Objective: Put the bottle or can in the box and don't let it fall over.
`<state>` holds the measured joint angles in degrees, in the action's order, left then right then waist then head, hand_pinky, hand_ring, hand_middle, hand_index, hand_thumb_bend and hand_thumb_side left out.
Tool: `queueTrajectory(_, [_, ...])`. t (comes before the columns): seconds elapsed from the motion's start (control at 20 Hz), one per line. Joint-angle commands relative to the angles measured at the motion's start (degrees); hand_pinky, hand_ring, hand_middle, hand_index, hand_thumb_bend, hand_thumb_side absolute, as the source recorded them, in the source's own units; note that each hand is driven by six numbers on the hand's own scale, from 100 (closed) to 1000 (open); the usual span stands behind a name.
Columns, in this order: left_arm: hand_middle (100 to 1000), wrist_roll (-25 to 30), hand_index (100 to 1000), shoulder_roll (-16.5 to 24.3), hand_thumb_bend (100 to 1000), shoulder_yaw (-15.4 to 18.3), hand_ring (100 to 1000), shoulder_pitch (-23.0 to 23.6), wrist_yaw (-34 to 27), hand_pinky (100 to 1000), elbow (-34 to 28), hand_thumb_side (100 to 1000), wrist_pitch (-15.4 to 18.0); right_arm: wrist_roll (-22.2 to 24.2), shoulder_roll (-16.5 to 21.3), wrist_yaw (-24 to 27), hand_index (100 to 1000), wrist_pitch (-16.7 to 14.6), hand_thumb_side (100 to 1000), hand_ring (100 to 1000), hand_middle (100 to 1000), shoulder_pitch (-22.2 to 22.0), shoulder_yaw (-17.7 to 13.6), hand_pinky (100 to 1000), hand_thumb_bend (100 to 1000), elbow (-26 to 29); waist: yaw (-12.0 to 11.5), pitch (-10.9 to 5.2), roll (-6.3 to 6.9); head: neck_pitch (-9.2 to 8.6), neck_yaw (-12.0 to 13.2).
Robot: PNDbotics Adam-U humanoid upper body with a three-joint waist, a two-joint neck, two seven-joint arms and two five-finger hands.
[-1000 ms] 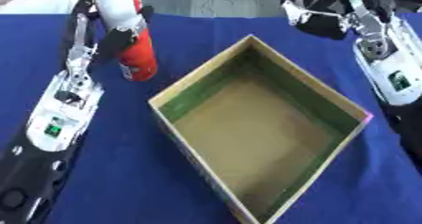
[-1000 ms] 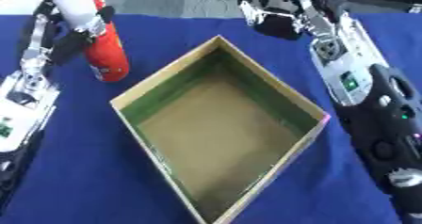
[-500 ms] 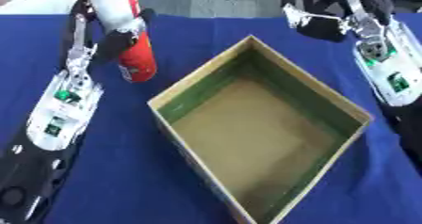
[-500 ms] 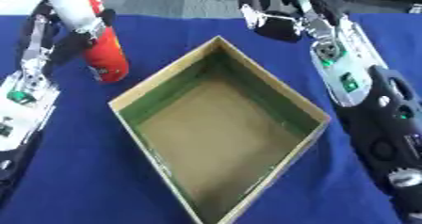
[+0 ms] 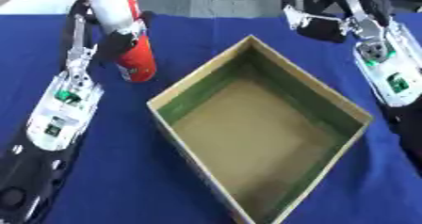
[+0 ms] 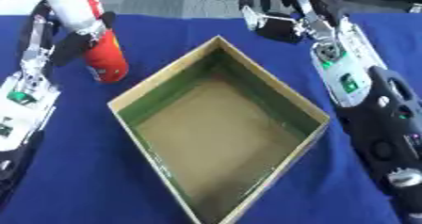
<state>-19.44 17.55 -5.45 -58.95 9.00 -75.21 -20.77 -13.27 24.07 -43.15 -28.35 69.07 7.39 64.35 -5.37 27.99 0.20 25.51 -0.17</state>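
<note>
- Red and white bottle (image 5: 124, 35) held upright at the far left of the blue table (image 5: 124, 171), its long axis close to vertical, top leaning slightly away toward the far edge.
- Left hand (image 5: 114, 43) curled round the middle of the bottle, dark fingers (image 6: 72, 42) wrapped over the seam between white upper part and red lower part.
- Red base close above the cloth or resting on it; impossible to tell which.
- Open cardboard box (image 5: 329, 103) sitting cornerwise in the middle of the table, green inner walls, brown floor, nothing inside.
- Box lying to the right of the bottle and nearer the body; nearest corner just beside the red base, apart from it.
- Right hand (image 6: 276, 23) hanging over the far right of the table beyond the far corner of the box, holding nothing; fingers too dark and bunched to judge apart or together.
- Judged: left hand far nearer the work, already carrying it; coming move a lift over the far-left wall, then a shift right and a straight descent, bottle kept vertical so the base lands flat on the box floor.
</note>
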Motion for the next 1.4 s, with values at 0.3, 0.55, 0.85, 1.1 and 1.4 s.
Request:
queueTrajectory(0.3, [1000,0.1,922,0.5,615,0.3,866,-0.7,-1.5,1000,-1.5,343,-0.4,-0.4,1.2,0.8,253,-0.2,257,152,757,0.9,-0.5,623,100,0.1,0.1,-1.48,0.20,-0.21,-0.2])
queueTrajectory(0.55, [1000,0.2,898,0.3,567,0.2,892,-0.6,-2.3,1000,-1.9,326,-0.8,-0.4,1.3,1.3,252,-0.1,265,150,760,0.8,-0.5,625,100,-0.1,0.0,-1.53,0.19,-0.32,-0.2])
queueTrajectory(0.85, [1000,0.2,805,-0.1,495,0.1,878,-0.5,-4.3,1000,-2.2,288,-0.7,-0.4,1.3,1.6,252,0.2,285,152,770,0.7,-0.5,627,100,-0.2,0.0,-1.52,0.12,-0.25,-0.2])
queueTrajectory(1.1, [986,0.1,734,-0.5,418,0.1,853,-0.5,-6.6,1000,-2.1,244,-0.8,0.0,1.2,2.1,257,0.4,354,157,783,0.7,-0.5,634,100,-0.7,0.0,-1.46,0.10,-0.59,-0.2])
queueTrajectory(1.4, [916,-1.5,667,-0.7,337,0.0,806,-0.6,-9.1,1000,-2.0,235,-0.9,0.9,1.1,2.9,260,0.4,391,166,791,1.0,-0.6,639,100,-1.4,-0.1,-1.31,-0.02,-0.92,-0.4])
